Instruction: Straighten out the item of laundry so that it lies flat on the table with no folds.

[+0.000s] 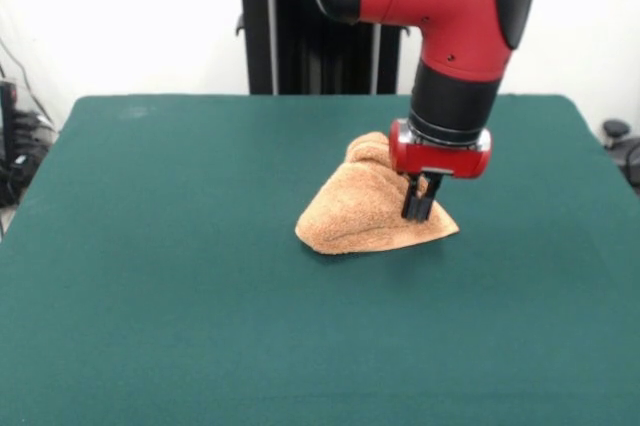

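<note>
The bunched orange-tan terry-cloth towel point(372, 208), mounded near the middle of the dark green felt table point(200, 296), is pinched at its right side by the black gripper point(420, 212), jaws closed together, folds partly hidden.

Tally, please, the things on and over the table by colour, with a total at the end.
Orange-tan: 1, the crumpled towel
Dark green: 1, the table
Red and black: 1, the arm with its gripper down at the towel
Total: 3
</note>
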